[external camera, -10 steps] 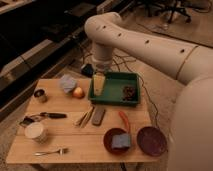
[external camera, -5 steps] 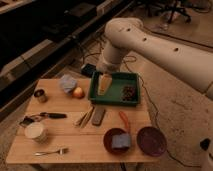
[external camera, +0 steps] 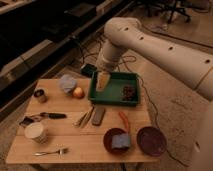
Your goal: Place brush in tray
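Observation:
The brush [external camera: 44, 116] lies on the wooden table at the left, black handle pointing right, pale head to the left. The green tray [external camera: 116, 76] stands at the table's back right. My gripper [external camera: 102, 81] hangs from the big white arm [external camera: 150, 42] over the tray's left part, far from the brush. A brown speckled lump [external camera: 129, 92] lies in the tray's right part.
A flat dark bar [external camera: 98, 115], thin sticks [external camera: 84, 118] and an orange tool [external camera: 123, 120] lie mid-table. Two dark-red bowls [external camera: 151, 140] stand at the front right, one [external camera: 109, 142] holding a blue block. At the left are a white cup [external camera: 36, 132], fork [external camera: 50, 151], metal can [external camera: 39, 95], grey bag [external camera: 67, 83] and orange fruit [external camera: 78, 92].
The arm's upper links have swung to the right while the gripper stayed over the tray's left part. The brush has not moved.

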Robot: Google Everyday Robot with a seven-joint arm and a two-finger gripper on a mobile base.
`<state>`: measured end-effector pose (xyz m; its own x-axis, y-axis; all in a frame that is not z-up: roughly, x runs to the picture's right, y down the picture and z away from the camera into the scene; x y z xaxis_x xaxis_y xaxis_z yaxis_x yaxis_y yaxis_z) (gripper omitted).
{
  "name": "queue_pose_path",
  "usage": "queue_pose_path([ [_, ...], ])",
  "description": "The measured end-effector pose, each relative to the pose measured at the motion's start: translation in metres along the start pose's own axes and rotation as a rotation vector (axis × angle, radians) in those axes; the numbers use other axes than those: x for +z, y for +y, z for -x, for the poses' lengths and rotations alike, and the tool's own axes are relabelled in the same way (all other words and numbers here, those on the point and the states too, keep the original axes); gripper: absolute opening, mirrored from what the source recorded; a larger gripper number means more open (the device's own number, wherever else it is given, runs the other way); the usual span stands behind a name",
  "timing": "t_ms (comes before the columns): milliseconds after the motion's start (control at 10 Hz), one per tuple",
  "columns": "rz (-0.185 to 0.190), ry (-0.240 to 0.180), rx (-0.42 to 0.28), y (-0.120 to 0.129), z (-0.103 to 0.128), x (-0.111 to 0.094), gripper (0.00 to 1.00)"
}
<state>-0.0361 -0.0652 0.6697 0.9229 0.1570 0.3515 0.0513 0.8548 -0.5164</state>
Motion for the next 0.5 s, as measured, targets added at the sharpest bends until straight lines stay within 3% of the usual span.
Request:
queue_pose_path([
  [200,-0.009,-0.033,-0.017,-0.023,0.017,0.019,0.8],
  [500,0.015,-0.07,-0.058,-0.048,0.046,0.053,0.8],
])
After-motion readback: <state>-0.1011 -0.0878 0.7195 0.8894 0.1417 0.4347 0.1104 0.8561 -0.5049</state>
